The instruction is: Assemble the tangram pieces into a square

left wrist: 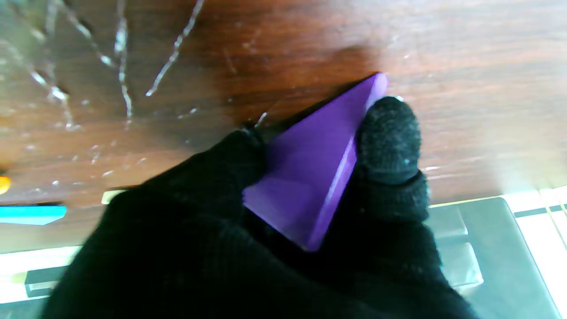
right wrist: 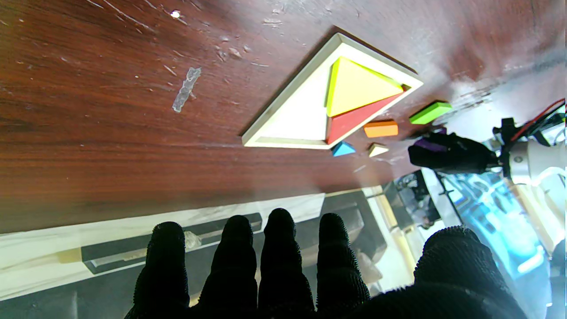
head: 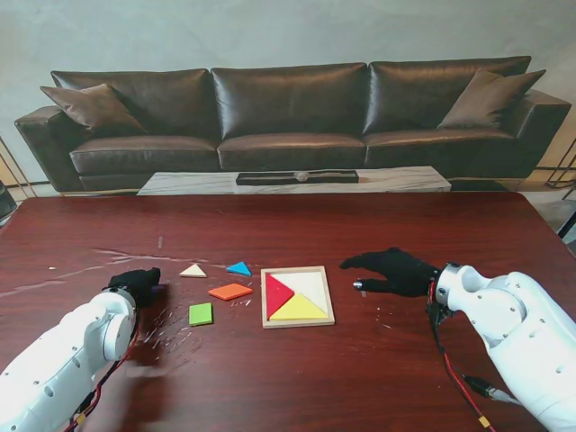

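Our left hand pinches the purple piece; our right hand hovers empty, fingers spread, beside the tray.

The robot's left arm, a white jointed limb, rises from the near left corner and ends in a black-gloved five-finger left hand low over the table top. Its fingers are curled, pinching a flat purple triangular piece between one fingertip and the opposing digits. The white right arm comes in from the near right corner, wrist bent toward the robot's left. Its black-gloved right hand is flat, palm down, holding nothing, four fingers stretched side by side and the thumb apart.
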`<control>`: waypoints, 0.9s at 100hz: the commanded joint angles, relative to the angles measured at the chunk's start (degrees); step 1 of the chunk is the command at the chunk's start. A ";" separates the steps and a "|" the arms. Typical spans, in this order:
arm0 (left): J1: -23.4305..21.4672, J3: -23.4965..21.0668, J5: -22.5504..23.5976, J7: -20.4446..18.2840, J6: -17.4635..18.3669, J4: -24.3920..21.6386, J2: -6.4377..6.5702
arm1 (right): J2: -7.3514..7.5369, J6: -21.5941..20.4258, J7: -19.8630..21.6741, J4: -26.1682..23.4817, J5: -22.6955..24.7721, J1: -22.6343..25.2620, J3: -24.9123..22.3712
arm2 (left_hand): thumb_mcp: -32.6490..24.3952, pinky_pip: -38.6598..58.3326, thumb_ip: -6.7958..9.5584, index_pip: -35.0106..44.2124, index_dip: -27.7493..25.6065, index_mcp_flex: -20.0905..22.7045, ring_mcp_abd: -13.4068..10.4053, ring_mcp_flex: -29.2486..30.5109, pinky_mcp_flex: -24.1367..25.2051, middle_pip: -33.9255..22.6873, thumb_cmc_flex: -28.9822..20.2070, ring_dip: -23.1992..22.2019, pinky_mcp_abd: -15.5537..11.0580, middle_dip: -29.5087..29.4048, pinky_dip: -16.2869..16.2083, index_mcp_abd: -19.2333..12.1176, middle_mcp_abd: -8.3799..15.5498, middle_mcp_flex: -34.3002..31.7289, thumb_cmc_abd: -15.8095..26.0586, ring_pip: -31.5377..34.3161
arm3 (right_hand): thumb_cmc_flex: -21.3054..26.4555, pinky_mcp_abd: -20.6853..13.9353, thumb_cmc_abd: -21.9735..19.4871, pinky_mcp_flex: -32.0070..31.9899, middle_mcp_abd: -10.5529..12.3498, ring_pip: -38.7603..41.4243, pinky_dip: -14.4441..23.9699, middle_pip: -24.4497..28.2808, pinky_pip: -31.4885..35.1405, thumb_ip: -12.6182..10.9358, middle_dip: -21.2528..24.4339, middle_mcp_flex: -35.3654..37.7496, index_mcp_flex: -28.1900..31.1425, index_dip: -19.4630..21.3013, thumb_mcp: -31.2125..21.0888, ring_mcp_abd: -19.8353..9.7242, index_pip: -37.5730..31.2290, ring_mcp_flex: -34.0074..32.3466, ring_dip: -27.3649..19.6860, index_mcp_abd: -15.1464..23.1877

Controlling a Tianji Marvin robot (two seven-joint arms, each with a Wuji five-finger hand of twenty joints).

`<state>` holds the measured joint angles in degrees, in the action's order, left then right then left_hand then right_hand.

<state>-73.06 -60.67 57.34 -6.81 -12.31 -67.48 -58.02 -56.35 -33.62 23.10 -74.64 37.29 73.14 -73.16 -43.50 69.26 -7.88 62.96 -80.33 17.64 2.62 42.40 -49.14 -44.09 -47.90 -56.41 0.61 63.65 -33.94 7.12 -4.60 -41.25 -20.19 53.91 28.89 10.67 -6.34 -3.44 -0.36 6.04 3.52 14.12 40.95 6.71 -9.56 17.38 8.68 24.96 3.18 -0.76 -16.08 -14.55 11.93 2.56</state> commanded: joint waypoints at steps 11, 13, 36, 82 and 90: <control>-1.88 0.47 0.91 -2.24 2.29 -0.69 -0.40 | -0.30 0.15 -0.26 -0.07 0.11 0.26 0.20 | 6.61 0.18 -0.37 8.31 0.71 3.12 -0.22 2.07 -2.63 1.01 -6.53 -0.12 -2.18 1.78 -2.09 -7.50 0.41 -2.94 -8.63 0.05 | 0.70 0.18 0.22 -0.21 -0.01 -0.29 -0.76 0.70 0.59 -1.45 -0.64 0.48 -1.08 -0.60 -0.01 -0.56 -0.40 -0.35 0.16 1.44; -1.79 0.36 1.12 -2.29 2.55 -1.01 -0.41 | -0.30 0.16 -0.28 -0.07 0.11 0.28 0.19 | 6.48 0.14 -0.36 8.33 0.78 3.23 -0.12 2.16 -2.67 1.08 -6.53 -0.13 -2.21 1.80 -2.15 -7.61 0.44 -3.00 -8.70 -0.01 | 0.73 0.17 0.23 -0.21 -0.06 -0.28 -0.76 0.71 0.59 -1.46 -0.65 0.49 -1.07 -0.61 -0.03 -0.55 -0.41 -0.37 0.16 1.44; -0.35 -0.75 4.05 -3.42 5.49 -5.20 -0.36 | -0.28 0.08 -0.20 -0.10 0.00 0.40 0.22 | 6.18 0.21 -0.52 8.46 1.22 3.52 0.00 2.62 -3.22 1.70 -6.22 -0.10 -2.38 1.96 -2.71 -7.83 0.58 -3.58 -8.69 -0.34 | 0.74 0.03 0.24 -0.13 0.01 -0.27 -0.75 0.77 0.59 -1.46 -0.67 0.50 -1.04 -0.63 -0.02 -0.54 -0.48 -0.39 0.14 1.32; 7.49 3.75 2.74 -3.12 10.45 -6.74 -1.02 | -0.26 -0.37 -0.52 -0.67 0.41 1.45 -1.28 | 6.34 0.64 -0.69 8.66 1.79 3.75 0.17 3.80 -4.52 3.00 -5.63 -0.21 -3.13 2.36 -4.12 -8.17 1.22 -4.56 -8.36 -0.93 | 0.73 0.02 0.22 -0.11 0.00 -0.24 -0.74 0.73 0.56 -1.46 -0.64 0.55 -1.06 -0.70 -0.01 -0.45 -0.52 -0.42 0.12 1.32; 9.75 5.84 1.36 -2.74 11.42 -5.99 -1.28 | -0.25 -0.62 -0.60 -0.81 0.49 1.58 -1.38 | 6.50 0.61 -0.72 8.66 1.89 3.69 0.13 3.88 -4.66 3.17 -5.56 -0.24 -3.24 2.47 -4.28 -8.18 1.23 -4.64 -8.22 -1.06 | 0.72 0.00 0.23 -0.10 0.03 -0.26 -0.74 0.74 0.57 -1.46 -0.64 0.56 -1.00 -0.71 0.00 -0.54 -0.54 -0.37 0.11 1.30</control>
<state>-65.38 -55.42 59.06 -9.82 -1.96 -73.00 -58.30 -56.54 -33.79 22.65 -74.91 37.44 74.32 -74.65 -37.60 68.94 -8.41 69.12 -78.85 19.46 3.04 44.71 -52.07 -41.21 -51.32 -56.21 -1.05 64.57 -36.88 0.55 -4.28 -44.24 -28.29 53.47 28.89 10.68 -6.34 -3.44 -0.36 6.04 3.52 14.13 40.95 6.71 -9.56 17.38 8.68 24.87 3.18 -0.76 -16.09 -14.55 11.93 2.56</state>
